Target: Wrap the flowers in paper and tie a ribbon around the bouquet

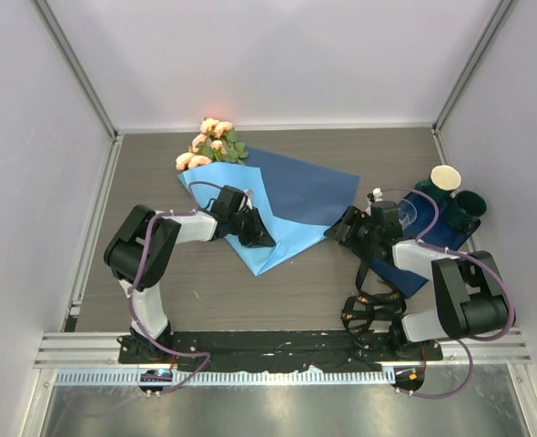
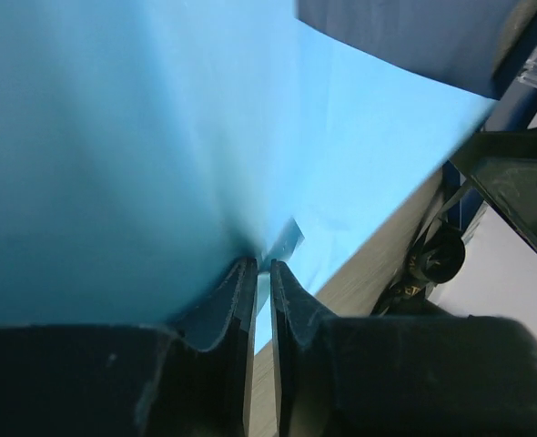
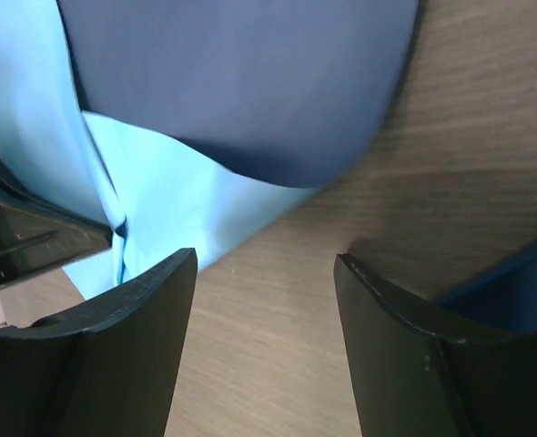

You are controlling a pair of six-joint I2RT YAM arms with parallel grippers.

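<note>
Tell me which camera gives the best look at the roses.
The top external view: the roses show their blooms and leaves there, sticking out of the far end of the blue paper. Neither wrist view catches them; both look at the paper close up.

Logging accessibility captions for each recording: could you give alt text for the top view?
Roses stick out at the far-left corner of a half-folded blue paper on a table. The left gripper sits on its light-blue fold; the right gripper is just off its right corner.
</note>
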